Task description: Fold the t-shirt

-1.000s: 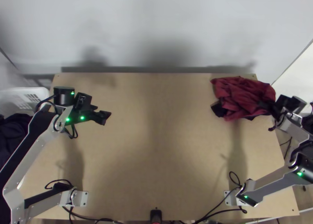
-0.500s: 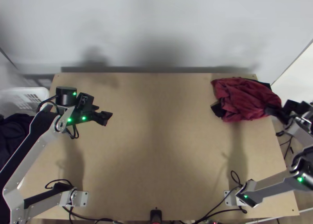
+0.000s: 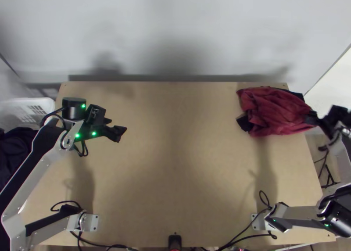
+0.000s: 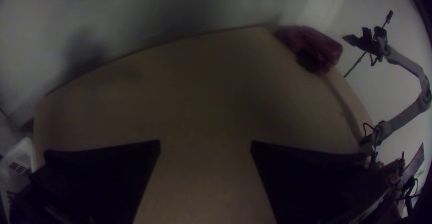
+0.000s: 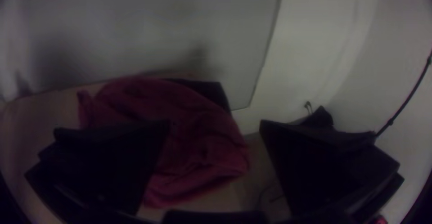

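Note:
Bunched in a heap, the dark red t-shirt [image 3: 274,112] lies at the table's far right corner, with black parts at its edges. In the top view my right gripper [image 3: 316,119] is at the heap's right side, partly over it. My right gripper [image 5: 215,125] stands open in its wrist view, the red cloth [image 5: 180,134] beyond one finger and no cloth seen pinched. Over the table's left part, my left gripper [image 3: 121,131] is far from the shirt; its own view shows the left gripper [image 4: 205,145] open and holding nothing.
The wooden table [image 3: 175,172] stretches between the arms. A white basket [image 3: 27,110] and dark cloth [image 3: 15,152] are beyond its left edge. Black cables [image 3: 245,238] run along the near edge, where a small black device [image 3: 174,242] stands.
My right gripper has moved to the right, toward the table's right edge. The shirt's right part has spread slightly rightward, with black cloth showing at its far edge. The left arm has barely shifted.

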`<state>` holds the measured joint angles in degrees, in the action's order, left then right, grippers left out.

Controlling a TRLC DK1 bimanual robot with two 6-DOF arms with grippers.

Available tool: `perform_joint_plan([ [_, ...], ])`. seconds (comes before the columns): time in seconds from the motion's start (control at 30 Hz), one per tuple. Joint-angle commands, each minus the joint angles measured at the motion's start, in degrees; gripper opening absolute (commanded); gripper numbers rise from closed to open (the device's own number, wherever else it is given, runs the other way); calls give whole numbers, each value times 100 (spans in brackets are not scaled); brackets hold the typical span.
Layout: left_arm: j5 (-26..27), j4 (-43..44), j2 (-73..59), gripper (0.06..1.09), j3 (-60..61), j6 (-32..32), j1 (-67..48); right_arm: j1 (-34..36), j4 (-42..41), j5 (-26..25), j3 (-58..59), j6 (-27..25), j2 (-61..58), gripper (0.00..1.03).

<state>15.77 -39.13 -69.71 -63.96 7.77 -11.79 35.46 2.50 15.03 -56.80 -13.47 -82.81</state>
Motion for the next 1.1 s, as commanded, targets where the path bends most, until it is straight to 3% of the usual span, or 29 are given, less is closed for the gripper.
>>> perform_joint_plan([
  [0.0, -30, -15, 116, 104, 42, 5, -34, -962, 66, -17, -534, -50, -350, 70],
  [0.23, -136, -59, 274, 104, 200, 5, -25, -1613, -769, -52, -710, -76, -1335, 3],
  [0.63, -303, -42, 687, 104, 604, 32, 89, -2087, -1235, -88, -1132, -700, -3260, 3],
  [0.97, -320, -129, 916, 104, 719, 32, 186, -1832, -909, -263, -1097, -779, -3356, 3],
  [1.0, -320, -129, 924, 104, 719, 32, 186, -1815, -909, -263, -1035, -771, -3339, 6],
  [1.07, -320, -138, 933, 104, 719, 32, 195, -1788, -909, -263, -886, -779, -3216, 37],
])
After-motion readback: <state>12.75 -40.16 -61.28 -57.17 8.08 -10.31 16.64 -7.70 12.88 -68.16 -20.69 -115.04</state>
